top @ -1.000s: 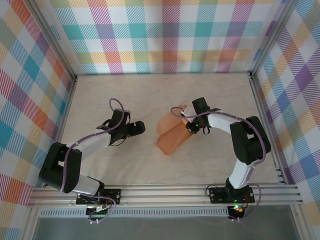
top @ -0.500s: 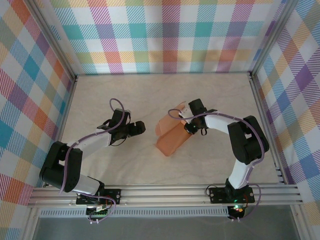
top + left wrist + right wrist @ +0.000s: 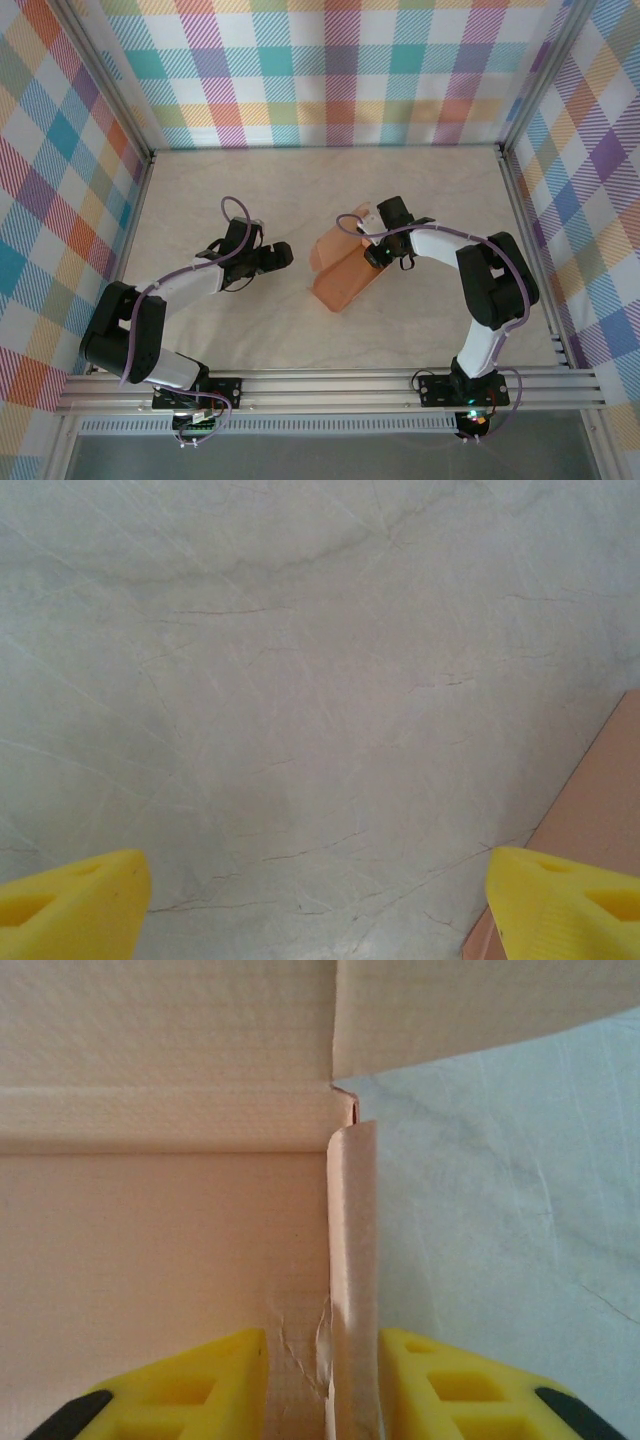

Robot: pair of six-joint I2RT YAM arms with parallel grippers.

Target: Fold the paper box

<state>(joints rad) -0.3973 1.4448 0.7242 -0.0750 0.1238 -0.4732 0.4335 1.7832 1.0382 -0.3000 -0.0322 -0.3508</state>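
Now right jaws eased apart astride paper box (image 3: 338, 278) flap, left jaws spread, unmoved

Pale marbled tabletop (image 3: 300, 190), pastel plaid walls (image 3: 340, 60), aluminium frame rail (image 3: 330, 385) along near edge

Moved a little leftward and away from the bases since a second ago: right claw (image 3: 372, 251), now reaching further over the paper box (image 3: 338, 275). Loosened as well, yellow fingers (image 3: 470, 1390) parted around the upright flap edge (image 3: 352, 1260), with a gap on one side.
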